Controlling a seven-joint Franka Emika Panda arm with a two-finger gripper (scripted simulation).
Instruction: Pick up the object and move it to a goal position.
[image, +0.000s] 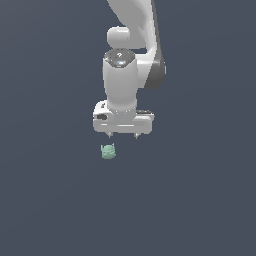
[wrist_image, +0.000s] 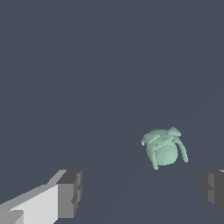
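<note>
The object (image: 108, 151) is a tiny pale mint-green lumpy block with two small pointed nubs on top, lying on the dark floor. My white gripper (image: 123, 135) hangs above it, slightly toward the exterior view's right, with its short fingertips (image: 110, 134) spread apart. It is open and holds nothing. In the wrist view the object (wrist_image: 163, 148) lies apart from the fingers, and the two dark finger pads (wrist_image: 70, 194) stand wide apart at the picture's edge.
The floor (image: 200, 200) is a plain dark blue-grey surface. The white arm (image: 135, 30) rises behind the gripper toward the top of the exterior view.
</note>
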